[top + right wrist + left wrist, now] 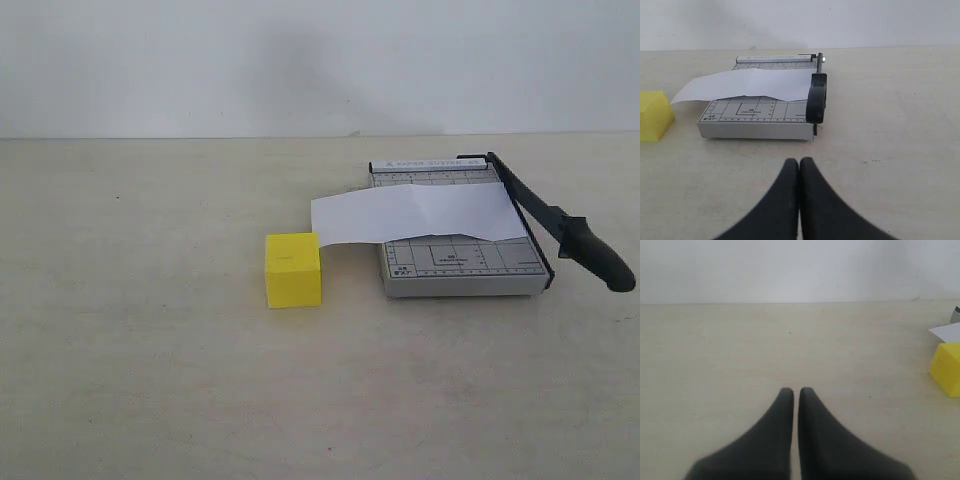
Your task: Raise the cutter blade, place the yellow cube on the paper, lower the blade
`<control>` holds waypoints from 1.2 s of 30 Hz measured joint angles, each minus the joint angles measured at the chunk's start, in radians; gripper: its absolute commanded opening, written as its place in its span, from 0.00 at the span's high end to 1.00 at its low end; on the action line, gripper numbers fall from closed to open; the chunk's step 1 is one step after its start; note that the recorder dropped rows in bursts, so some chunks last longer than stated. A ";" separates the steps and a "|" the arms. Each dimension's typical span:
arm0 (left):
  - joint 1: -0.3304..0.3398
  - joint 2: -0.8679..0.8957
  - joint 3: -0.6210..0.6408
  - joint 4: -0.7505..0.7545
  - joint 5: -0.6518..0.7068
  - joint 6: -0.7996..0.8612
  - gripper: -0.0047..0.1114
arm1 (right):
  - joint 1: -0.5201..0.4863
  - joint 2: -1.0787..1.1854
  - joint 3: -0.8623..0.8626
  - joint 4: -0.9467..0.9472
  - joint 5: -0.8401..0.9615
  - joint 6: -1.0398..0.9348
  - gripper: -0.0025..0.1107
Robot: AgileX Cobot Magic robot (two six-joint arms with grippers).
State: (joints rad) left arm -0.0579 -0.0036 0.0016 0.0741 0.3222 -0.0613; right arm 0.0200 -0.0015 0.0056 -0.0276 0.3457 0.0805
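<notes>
Beige table [150,380], white wall bkgd. Right gripper [799,161], left gripper [796,390] both pressed shut. Just ahead of R: cutter blade [528,196] lowered, paper [747,84] beyond. I'd open, grip handle [816,97] squarely. Yellow cube [946,369] ahead of L, toward paper.

Left claw [795,392] closed, empty; yellow cube [947,368] well apart, paper [949,332] behind.

I see cutter blade [562,225] lowered along board's rt edge, handle past front; white paper [420,214] across board, overhanging left; yellow cube [293,271] on table beside overhang.
</notes>
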 measured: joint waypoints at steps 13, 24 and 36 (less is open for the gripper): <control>0.000 0.000 0.000 0.000 0.000 0.000 0.92 | 0.000 0.000 0.000 0.097 -0.165 0.009 0.98; 0.000 0.000 0.000 0.000 0.000 0.000 0.92 | 0.000 0.000 -0.002 0.426 -0.252 0.342 0.98; 0.000 0.000 0.000 0.000 0.000 0.000 0.92 | 0.000 0.084 -0.081 0.395 -0.667 0.173 0.98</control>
State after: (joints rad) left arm -0.0579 -0.0036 0.0016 0.0741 0.3222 -0.0613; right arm 0.0200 0.0828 -0.0751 0.3670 -0.3209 0.2537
